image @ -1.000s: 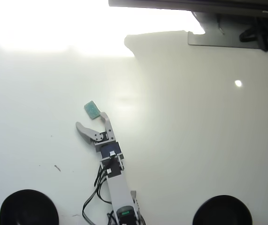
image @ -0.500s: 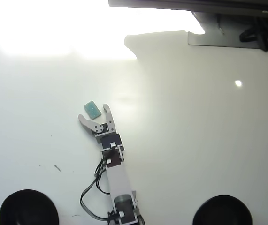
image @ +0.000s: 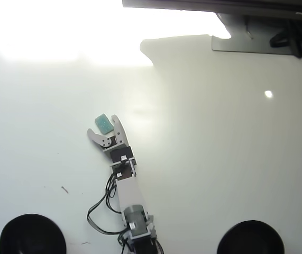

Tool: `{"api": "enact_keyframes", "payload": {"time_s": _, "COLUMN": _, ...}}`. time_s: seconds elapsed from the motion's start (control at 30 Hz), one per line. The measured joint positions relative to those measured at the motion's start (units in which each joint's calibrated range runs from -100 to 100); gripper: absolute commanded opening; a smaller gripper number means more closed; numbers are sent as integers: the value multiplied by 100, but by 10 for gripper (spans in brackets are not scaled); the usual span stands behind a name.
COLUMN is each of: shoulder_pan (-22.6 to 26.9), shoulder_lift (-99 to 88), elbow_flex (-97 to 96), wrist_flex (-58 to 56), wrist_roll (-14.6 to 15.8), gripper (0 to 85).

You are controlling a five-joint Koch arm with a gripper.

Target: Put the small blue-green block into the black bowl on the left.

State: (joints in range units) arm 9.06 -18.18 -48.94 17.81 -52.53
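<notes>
Two black bowls are cut off by the bottom edge of the overhead view: one at bottom left (image: 32,234), another at bottom right (image: 250,237). Between them the arm (image: 129,198) is seen reaching up across the white surface (image: 219,159). The gripper (image: 102,127) is spread, jaws released, nothing clamped. The block (image: 103,123) is lying on the surface between the jaw tips, against the right one. Dark hardware (image: 267,24) is seen along the top right.

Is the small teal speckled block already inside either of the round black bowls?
No: in the overhead view the small teal speckled block lies on the white table between the open gripper jaws, far from both round black bowls.
</notes>
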Motion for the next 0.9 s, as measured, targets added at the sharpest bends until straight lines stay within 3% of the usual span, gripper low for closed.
{"api": "enact_keyframes", "payload": {"time_s": 0.9, "shoulder_pan": -5, "shoulder_lift": 1439, "elbow_flex": 480, "wrist_flex": 477, "wrist_roll": -103, "gripper": 375}}
